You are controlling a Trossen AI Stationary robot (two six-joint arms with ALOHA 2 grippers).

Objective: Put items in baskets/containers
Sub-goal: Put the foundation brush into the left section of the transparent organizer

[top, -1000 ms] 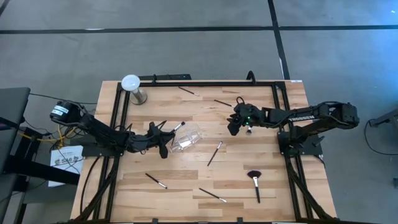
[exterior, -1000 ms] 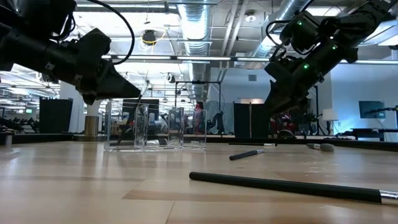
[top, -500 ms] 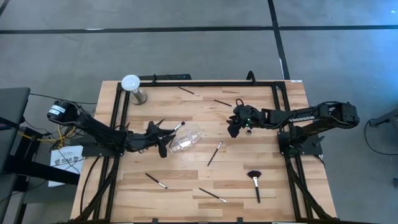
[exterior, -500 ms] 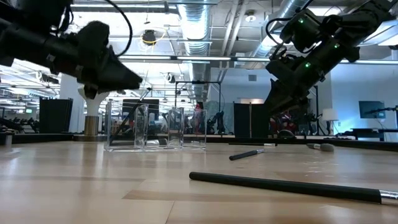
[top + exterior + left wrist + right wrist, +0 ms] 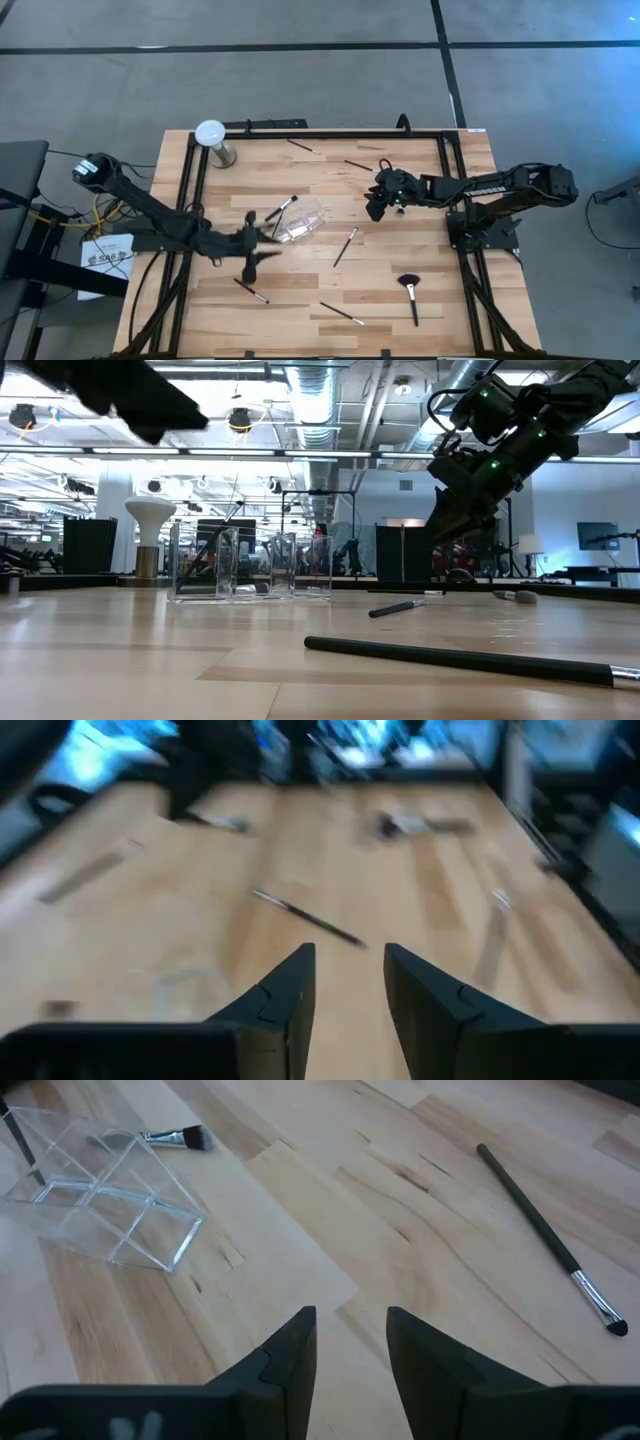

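Note:
The clear compartmented container (image 5: pixel 298 223) sits on the table's middle; a thin dark brush (image 5: pixel 226 523) leans inside it. Another brush (image 5: pixel 283 207) lies beside its far left side. More brushes lie loose: two at the far side (image 5: pixel 303 147), (image 5: pixel 358 165), one right of the container (image 5: pixel 345 246), two near the front (image 5: pixel 251 290), (image 5: pixel 342 313), and a fan-headed one (image 5: pixel 409 292). My left gripper (image 5: pixel 262 245) hovers open and empty, near-left of the container. My right gripper (image 5: pixel 378 205) hangs open and empty, right of the container.
A white-domed stand (image 5: pixel 213 140) stands at the far left corner. A black frame (image 5: pixel 190 180) runs along the table's left, far and right edges. Bare wood lies between the container and the right gripper.
My left gripper has drawn back from the container toward the table's near edge and risen, leaving the low view's middle for its top left corner. The container and brushes stay where they were.

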